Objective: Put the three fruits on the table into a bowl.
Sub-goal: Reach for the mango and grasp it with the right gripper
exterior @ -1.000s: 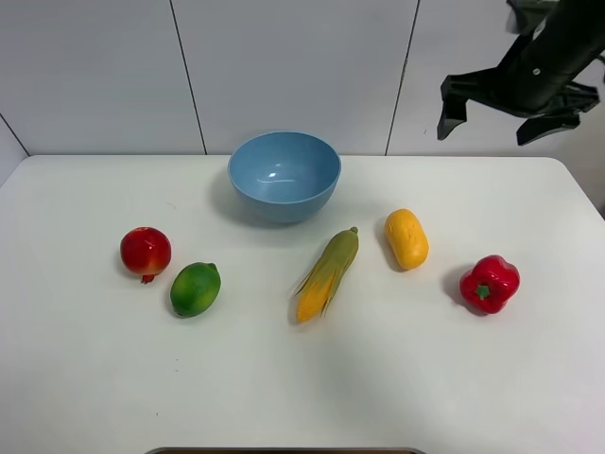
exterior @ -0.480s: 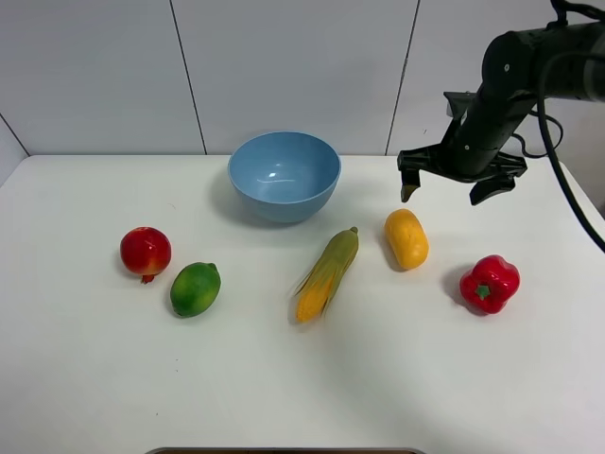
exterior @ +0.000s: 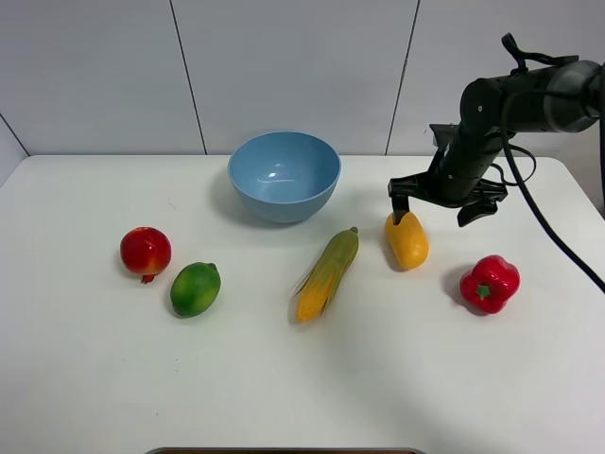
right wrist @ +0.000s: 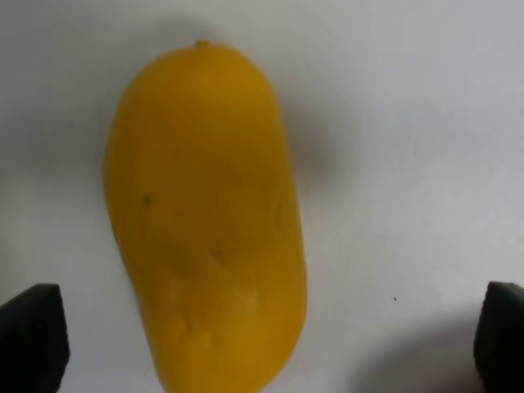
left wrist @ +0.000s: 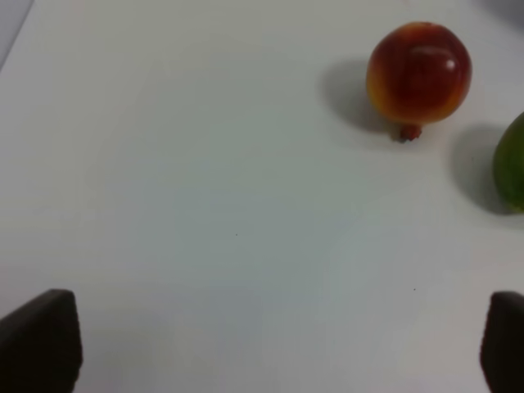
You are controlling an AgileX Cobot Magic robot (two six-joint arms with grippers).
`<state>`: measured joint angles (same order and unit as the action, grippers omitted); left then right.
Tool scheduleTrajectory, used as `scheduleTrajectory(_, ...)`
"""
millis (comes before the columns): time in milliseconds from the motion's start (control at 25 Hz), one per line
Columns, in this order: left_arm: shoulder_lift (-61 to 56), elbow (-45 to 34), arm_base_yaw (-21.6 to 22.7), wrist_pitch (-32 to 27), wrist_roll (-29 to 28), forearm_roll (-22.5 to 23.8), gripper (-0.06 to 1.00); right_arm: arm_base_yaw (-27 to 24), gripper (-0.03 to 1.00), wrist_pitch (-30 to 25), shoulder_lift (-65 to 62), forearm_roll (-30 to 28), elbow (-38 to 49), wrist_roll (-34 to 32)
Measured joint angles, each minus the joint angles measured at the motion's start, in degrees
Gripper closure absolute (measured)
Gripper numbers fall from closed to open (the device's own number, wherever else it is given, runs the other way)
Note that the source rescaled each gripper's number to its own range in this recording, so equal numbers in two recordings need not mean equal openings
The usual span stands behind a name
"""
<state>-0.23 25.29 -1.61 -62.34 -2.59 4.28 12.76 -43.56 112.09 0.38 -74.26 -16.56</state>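
The yellow-orange mango (exterior: 406, 239) lies on the white table (exterior: 95, 378), right of the light-blue bowl (exterior: 284, 175), which is empty. My right gripper (exterior: 435, 213) is open and hangs low just above the mango's far end. In the right wrist view the mango (right wrist: 205, 213) lies in the left part of the space between the spread fingertips of the right gripper (right wrist: 266, 340). The red pomegranate (exterior: 145, 253) and green lime (exterior: 195, 288) lie at the left. My left gripper (left wrist: 270, 344) is open over bare table, short of the pomegranate (left wrist: 418, 72) and lime (left wrist: 512, 162); it is outside the exterior view.
A corn cob (exterior: 327, 274) still in its green husk lies between the bowl and the table's front, left of the mango. A red bell pepper (exterior: 490, 283) sits to the mango's right, near my right arm. A white panelled wall stands behind the table.
My right arm has come down from high at the back right and moved left, so the open gripper now hangs just over the mango. The fruits and bowl have not moved.
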Motion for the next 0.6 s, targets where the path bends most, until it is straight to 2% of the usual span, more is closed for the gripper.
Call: scheduleTrajectory(600,0.0,0.0,0.0,0.0,0.0,0.0,-0.06,0.0,-0.03,5.31,5.78,0.27,0.0,0.11)
